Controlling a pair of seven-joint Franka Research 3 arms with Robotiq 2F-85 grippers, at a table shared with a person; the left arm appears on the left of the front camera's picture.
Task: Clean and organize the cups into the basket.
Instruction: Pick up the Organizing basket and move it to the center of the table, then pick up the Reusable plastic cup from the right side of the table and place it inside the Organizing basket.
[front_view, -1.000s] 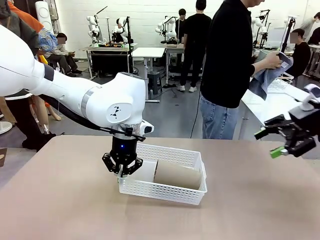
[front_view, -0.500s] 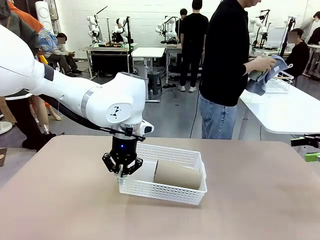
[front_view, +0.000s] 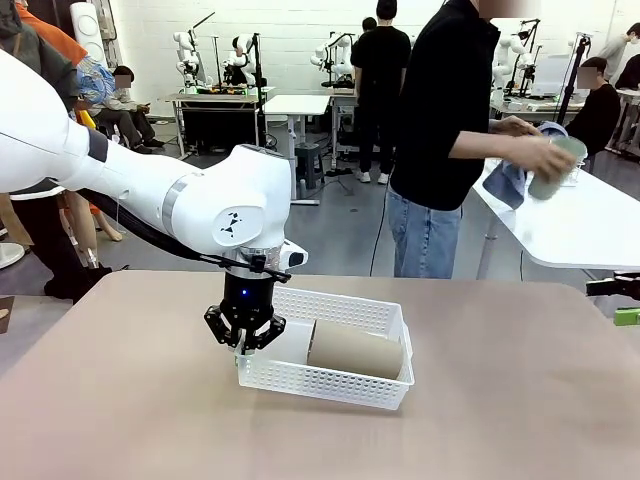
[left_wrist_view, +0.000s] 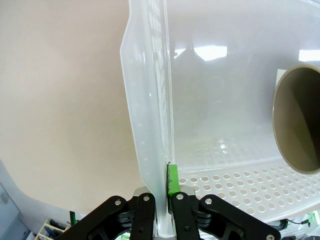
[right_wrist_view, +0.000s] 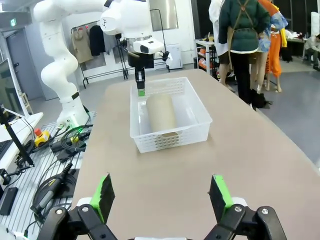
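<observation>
Right gripper (right_wrist_view: 162, 196) pulled back, wide open, empty | left gripper (front_view: 243, 348) pinching basket (front_view: 330, 385) wall | tan tabletop (front_view: 500, 410); person (front_view: 445, 130) beyond

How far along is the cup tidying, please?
Done: one tan cup lies in the basket. In hand: the left end effector is shut on the basket's wall, while the person wipes the mint-green cup with a cloth. Left: that cup is not yet in the basket; the right end effector is open and empty.
</observation>
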